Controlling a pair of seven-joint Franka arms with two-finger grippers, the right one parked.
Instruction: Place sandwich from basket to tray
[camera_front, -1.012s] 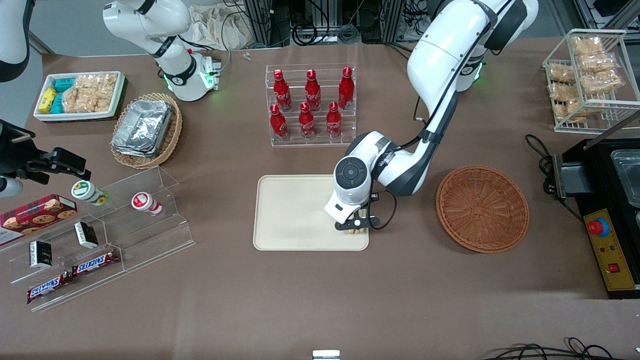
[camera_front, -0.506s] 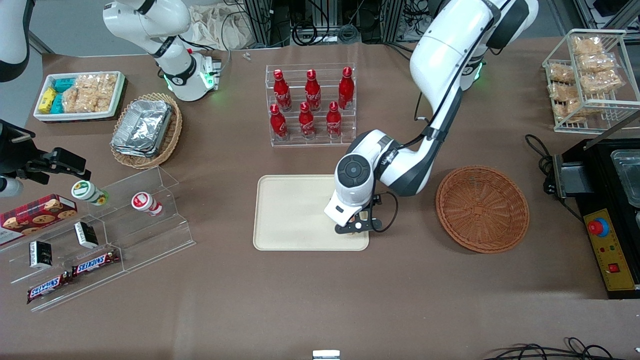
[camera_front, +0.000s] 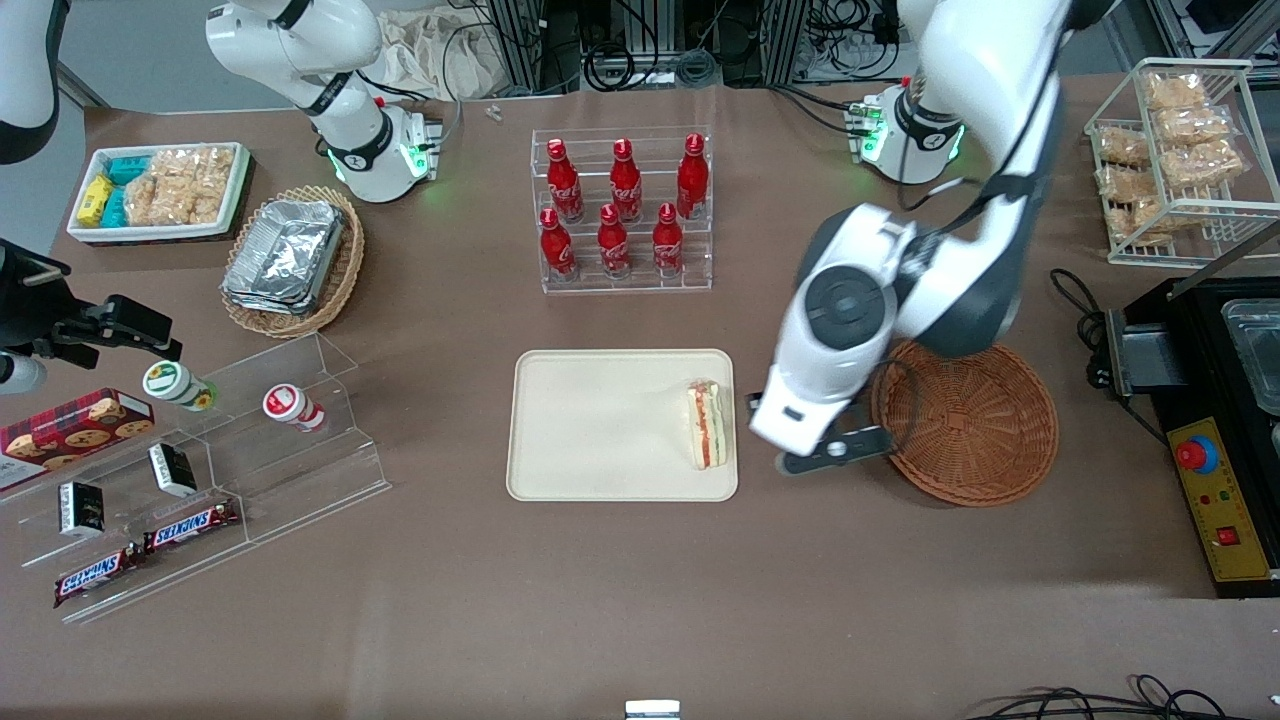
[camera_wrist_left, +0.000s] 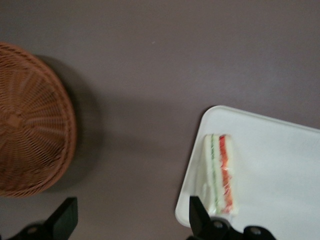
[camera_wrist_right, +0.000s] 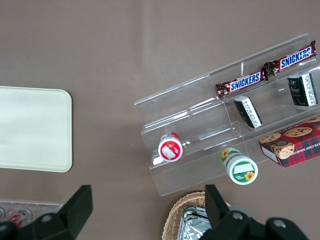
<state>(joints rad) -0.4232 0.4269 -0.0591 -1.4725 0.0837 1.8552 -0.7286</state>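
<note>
Front view: the triangular white-bread sandwich (camera_front: 706, 424) lies on the cream rectangular tray (camera_front: 600, 425), by its edge nearest the round reddish-brown wicker basket (camera_front: 975, 420). The black two-finger gripper (camera_front: 835, 449) hangs between tray and basket.

Left wrist view: its fingers (camera_wrist_left: 62, 219) stand spread, holding nothing. Best to retreat upward, clear of the sandwich.

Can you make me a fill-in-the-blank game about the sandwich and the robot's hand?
1. The sandwich lies on the ____.
2. The round brown basket has ____ in it.
3. The gripper hangs with its fingers ____, holding nothing.
4. The gripper is above the table between the tray and the ____.

Missing words: tray; nothing; open; basket
</note>
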